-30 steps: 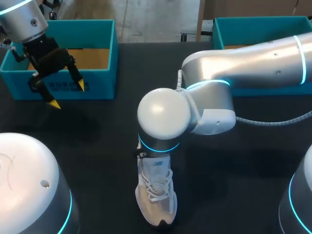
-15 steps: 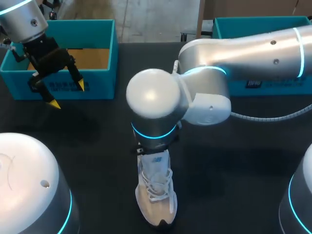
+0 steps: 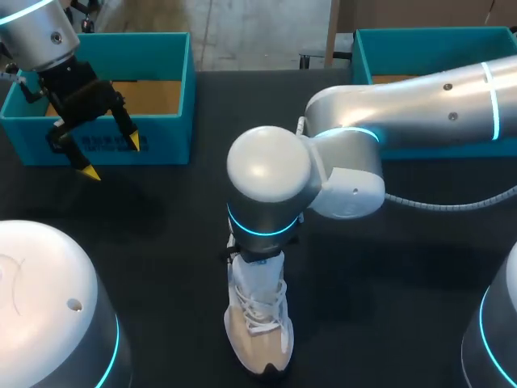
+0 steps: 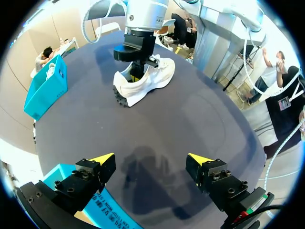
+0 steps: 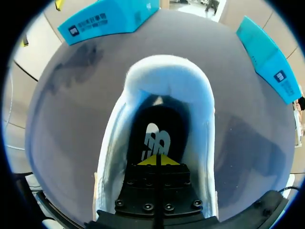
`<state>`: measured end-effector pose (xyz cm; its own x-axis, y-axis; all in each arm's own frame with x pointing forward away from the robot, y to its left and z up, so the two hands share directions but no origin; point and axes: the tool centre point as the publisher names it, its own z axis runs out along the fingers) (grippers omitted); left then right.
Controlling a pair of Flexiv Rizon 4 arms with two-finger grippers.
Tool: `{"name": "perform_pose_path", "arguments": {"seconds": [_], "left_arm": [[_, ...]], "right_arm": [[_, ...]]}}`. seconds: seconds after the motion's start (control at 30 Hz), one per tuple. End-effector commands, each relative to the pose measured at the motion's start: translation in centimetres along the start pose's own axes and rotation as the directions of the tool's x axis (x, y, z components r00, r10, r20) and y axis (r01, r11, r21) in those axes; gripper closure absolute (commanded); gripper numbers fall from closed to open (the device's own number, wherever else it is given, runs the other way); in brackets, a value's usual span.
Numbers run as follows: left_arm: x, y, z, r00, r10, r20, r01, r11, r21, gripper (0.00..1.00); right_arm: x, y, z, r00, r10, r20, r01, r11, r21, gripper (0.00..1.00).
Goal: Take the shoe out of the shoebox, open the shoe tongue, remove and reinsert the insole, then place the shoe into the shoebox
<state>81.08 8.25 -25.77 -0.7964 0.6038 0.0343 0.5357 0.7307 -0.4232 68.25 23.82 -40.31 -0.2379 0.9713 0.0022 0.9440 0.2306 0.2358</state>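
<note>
- Our right gripper (image 5: 157, 160), tips pressed together, sits inside the shoe (image 5: 164, 81) opening; both wrist views show this.
- Our left gripper (image 3: 111, 158) hangs spread near the shoebox (image 3: 153, 48); the shoe stands on the table (image 3: 388, 267).

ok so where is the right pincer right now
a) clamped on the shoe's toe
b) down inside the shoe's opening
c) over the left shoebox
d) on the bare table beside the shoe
b, the right wrist view shows the right pincer with its yellow tips together, down inside the opening of the shoe, just above the insole.
</note>
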Motion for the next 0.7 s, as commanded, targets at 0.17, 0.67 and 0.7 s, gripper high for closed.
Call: {"name": "perform_pose_path", "arguments": {"seconds": [0.17,0.67,0.7], "left_arm": [[0.1,0.0,0.0,1.000,0.000,0.000,0.000,1.000,-0.002,0.00],[0.1,0.0,0.0,1.000,0.000,0.000,0.000,1.000,-0.002,0.00],[0.1,0.0,0.0,1.000,0.000,0.000,0.000,1.000,-0.002,0.00]], "right_arm": [[0.6,1.2,-1.8,0.999,-0.011,0.048,0.012,0.999,-0.031,1.00],[-0.4,-0.4,0.7,0.999,0.035,0.016,-0.036,0.999,0.034,1.00],[-0.4,-0.2,0.6,0.999,0.036,0.016,-0.036,0.999,0.035,1.00]]}}
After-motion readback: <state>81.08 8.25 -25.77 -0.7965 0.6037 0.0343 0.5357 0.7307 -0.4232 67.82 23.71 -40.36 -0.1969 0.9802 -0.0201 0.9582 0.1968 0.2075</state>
